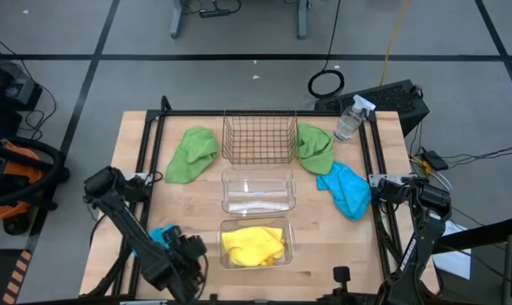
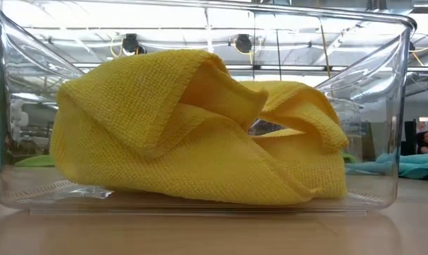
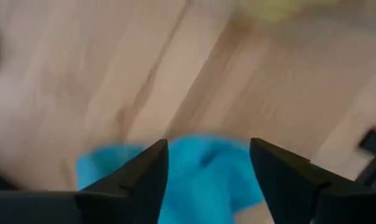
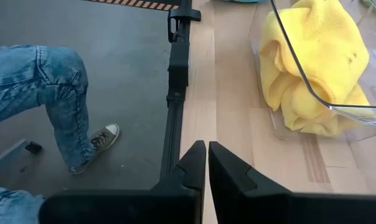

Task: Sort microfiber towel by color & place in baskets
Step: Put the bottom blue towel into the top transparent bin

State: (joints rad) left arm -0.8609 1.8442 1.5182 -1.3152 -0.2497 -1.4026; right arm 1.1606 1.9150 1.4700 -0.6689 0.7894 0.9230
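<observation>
Left gripper (image 3: 206, 171): I see its fingers spread either side of a blue towel (image 3: 200, 177) on the bench (image 1: 137, 152), beside the near clear basket (image 1: 226, 254).
Right gripper (image 4: 206, 163): fingers pressed together, empty, at the bench's near edge.
Yellow towels (image 1: 253, 246): in that near basket.
Green towels (image 1: 191, 153): flanking the wire basket (image 1: 258, 135).
Second blue towel (image 1: 345, 190): right of the middle basket (image 1: 257, 190).

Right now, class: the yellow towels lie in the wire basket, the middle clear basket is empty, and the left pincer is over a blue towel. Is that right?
Not quite. The yellow towels lie in the near clear basket, not the wire basket, which holds nothing; the high view shows it. The middle clear basket is empty, and the left pincer is over a blue towel.
</observation>
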